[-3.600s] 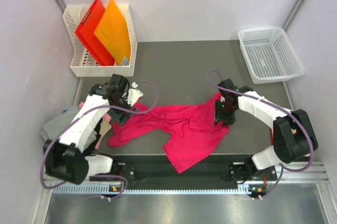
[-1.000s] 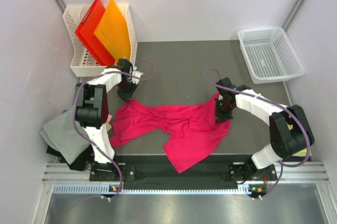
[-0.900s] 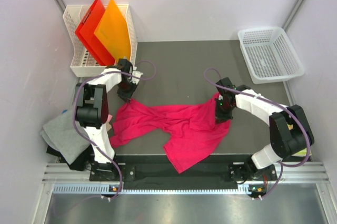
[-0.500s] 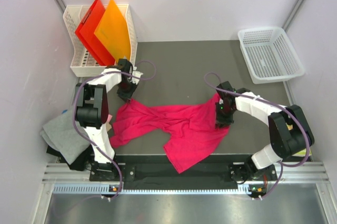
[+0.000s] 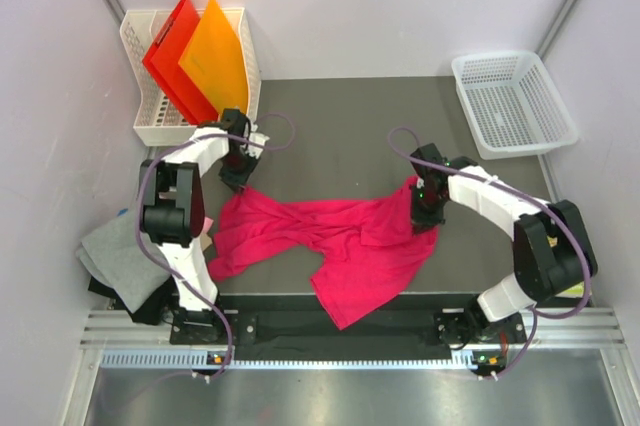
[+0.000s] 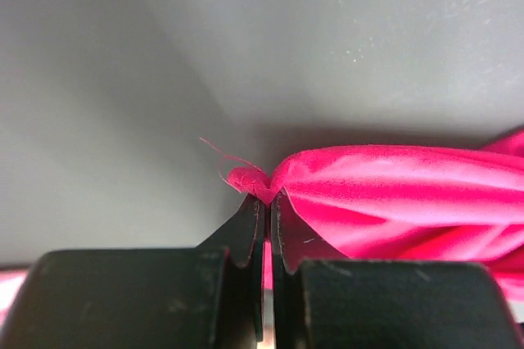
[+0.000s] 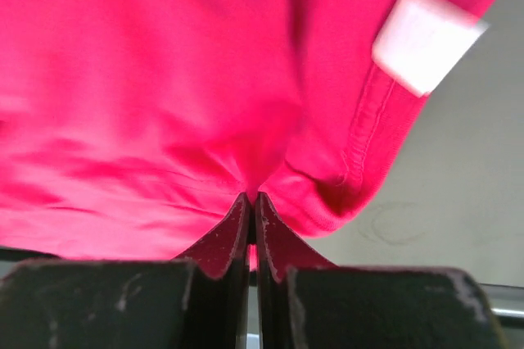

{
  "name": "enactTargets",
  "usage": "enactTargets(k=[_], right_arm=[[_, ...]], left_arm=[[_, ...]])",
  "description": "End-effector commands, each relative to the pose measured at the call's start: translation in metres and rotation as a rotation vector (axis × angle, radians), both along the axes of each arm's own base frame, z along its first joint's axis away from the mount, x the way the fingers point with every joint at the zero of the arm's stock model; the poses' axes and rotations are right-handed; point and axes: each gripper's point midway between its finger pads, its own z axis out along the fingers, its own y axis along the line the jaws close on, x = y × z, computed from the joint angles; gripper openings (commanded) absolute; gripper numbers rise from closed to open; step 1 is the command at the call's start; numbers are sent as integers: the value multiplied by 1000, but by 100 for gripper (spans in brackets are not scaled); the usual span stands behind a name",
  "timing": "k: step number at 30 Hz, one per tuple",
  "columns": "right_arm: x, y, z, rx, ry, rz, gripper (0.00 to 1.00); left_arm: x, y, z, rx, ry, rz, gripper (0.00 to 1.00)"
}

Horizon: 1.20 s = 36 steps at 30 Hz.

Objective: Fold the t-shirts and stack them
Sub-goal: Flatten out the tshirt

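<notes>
A dark grey table (image 5: 340, 116) carries a crumpled magenta t-shirt (image 5: 345, 241), stretched between your two claws. Your left gripper (image 6: 266, 206) is clamped on a gathered corner poking just past its tips. Your right gripper (image 7: 252, 201) pinches cloth below a white label (image 7: 426, 38), likely so you can pull the shirt flat for folding.

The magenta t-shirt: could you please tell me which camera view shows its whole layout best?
Top external: the whole crumpled magenta t-shirt is visible. The wrist views show only small pinched folds close up.
</notes>
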Motion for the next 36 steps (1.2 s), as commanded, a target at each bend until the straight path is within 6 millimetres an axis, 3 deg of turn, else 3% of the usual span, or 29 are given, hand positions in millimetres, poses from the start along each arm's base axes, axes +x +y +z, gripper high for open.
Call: enactTargets(k=[1,2,3,4,5,7,9,10,12,16,18,19,22,26,31,33,36], right_arm=[[55,5,94,8,-283,16,0],[74,7,133,20,-392,4,0],[76,5,158,23,-445,3,0],[88,8,201,57,-553,-8,0],[92,6,224,61,-616,-14,0],[91,2,289,116,-784,-26,0],[81,-3,330,149,-889,-23,0],[76,-6,358,175,-954,-27,0],[60,-12,387,206,-1029,-30,0],[23,-25,453,291,-1203,-28,0],[5,-30,475,317,-1263,-10,0],[-9,-35,498,347,-1323,-8,0],[-36,-45,527,371,-1402,11,0],[-72,-61,541,389,-1470,10,0],[-107,-76,551,403,-1527,19,0],[-118,-79,555,417,-1548,21,0],[-126,-82,561,437,-1573,13,0]], left_arm=[[34,6,90,11,-218,12,0],[49,5,120,2,-297,17,0],[53,5,144,-3,-355,18,0],[55,5,161,-8,-391,16,0],[62,10,190,15,-465,29,0],[57,14,228,28,-536,39,0],[51,19,273,39,-632,49,0],[42,20,283,43,-637,52,0],[25,26,318,57,-720,60,0],[-12,44,367,121,-862,94,0],[-33,51,396,144,-952,102,0],[-41,55,412,159,-997,115,0],[-72,68,452,197,-1105,158,0],[-118,73,490,176,-1223,193,0],[-165,76,512,161,-1281,201,0],[-173,73,519,139,-1294,183,0],[-177,67,506,127,-1244,143,0]])
